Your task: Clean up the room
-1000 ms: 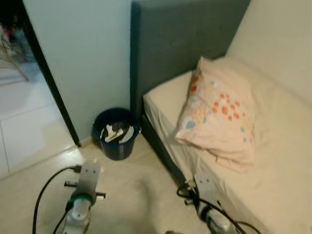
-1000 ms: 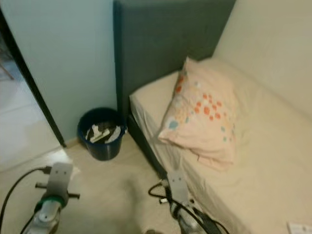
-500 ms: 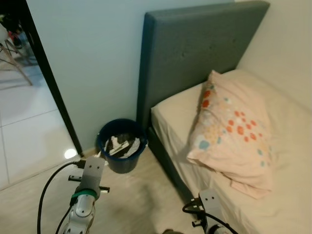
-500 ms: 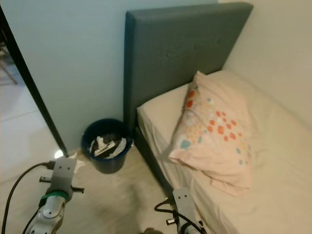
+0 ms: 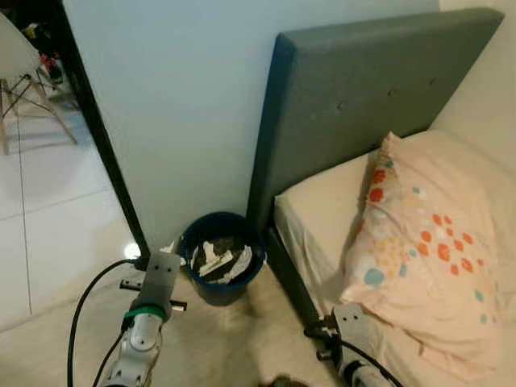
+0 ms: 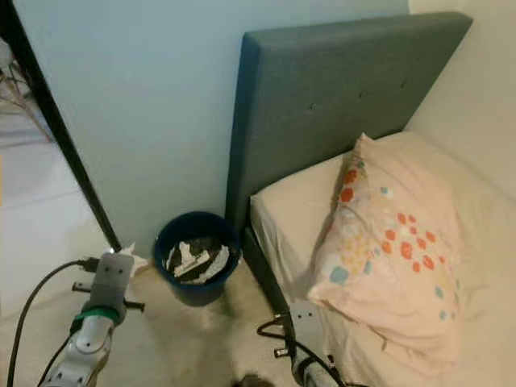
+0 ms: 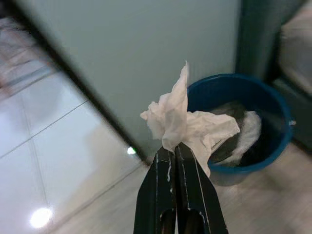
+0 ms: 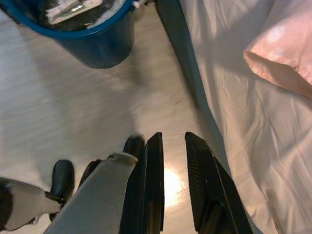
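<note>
Pinching 1 crumpled tissue (image 7: 187, 124) in closed jaws, the left gripper (image 7: 176, 163) hangs near 1 blue bin (image 5: 222, 266) beside the bed (image 5: 322, 201); 1 pillow (image 5: 423, 266) lies there. Right gripper (image 8: 171, 161) jaws slightly parted, empty.

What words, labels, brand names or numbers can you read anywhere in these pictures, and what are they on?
There is no readable text.
Blue bin: no label; the paper scraps inside show dark marks too blurred to read.
Pillow: coloured dots, no lettering.
Grey headboard: plain fabric with buttons.
White tissue held in the left gripper, jaws shut on it: blank.
Right gripper: no markings.
</note>
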`<state>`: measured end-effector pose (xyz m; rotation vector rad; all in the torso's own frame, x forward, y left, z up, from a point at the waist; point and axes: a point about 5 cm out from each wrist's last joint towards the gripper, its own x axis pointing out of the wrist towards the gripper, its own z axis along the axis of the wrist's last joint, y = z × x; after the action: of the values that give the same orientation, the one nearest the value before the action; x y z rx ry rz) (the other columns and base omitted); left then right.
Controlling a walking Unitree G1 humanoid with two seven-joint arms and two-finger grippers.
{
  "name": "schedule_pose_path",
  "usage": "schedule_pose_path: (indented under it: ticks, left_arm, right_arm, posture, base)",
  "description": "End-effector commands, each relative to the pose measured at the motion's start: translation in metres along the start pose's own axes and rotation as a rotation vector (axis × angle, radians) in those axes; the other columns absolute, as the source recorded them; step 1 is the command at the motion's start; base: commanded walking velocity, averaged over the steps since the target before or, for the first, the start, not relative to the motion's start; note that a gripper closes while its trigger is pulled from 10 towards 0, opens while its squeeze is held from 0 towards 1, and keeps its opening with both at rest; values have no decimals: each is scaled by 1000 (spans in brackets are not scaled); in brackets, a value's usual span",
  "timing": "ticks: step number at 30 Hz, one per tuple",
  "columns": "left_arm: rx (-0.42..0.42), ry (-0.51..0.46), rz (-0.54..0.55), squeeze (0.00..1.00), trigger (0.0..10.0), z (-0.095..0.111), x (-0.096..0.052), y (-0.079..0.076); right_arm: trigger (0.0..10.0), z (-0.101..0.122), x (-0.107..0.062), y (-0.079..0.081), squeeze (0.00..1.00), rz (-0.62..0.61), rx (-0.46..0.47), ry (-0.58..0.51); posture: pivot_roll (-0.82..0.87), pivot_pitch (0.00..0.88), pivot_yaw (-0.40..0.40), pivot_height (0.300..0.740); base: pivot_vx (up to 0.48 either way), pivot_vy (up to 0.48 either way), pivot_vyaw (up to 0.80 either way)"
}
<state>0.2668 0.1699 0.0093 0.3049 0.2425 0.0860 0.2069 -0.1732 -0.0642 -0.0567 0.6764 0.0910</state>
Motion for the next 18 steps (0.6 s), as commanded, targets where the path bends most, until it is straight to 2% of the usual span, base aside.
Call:
schedule_pose_path:
  ticks: [1, 5, 18]
  left_arm:
    - [2, 1, -34, 0, 10000, 1, -1, -9]
    - [3, -1, -39, 0, 10000, 1, -1, -10]
    - [19, -2, -48, 0, 10000, 0, 0, -9]
  right_arm:
    - [10000, -6, -3, -7, 0, -29, 16, 20]
    - [10000, -7, -3, -7, 0, -32, 14, 21]
    - [10000, -1, -1, -6, 0, -30, 4, 3]
  posture:
    - [-56, 13, -24, 740]
    - [-56, 13, -23, 740]
    - [-53, 6, -17, 740]
  base:
    - [326, 0, -781]
    - [326, 0, -781]
    - [314, 0, 0]
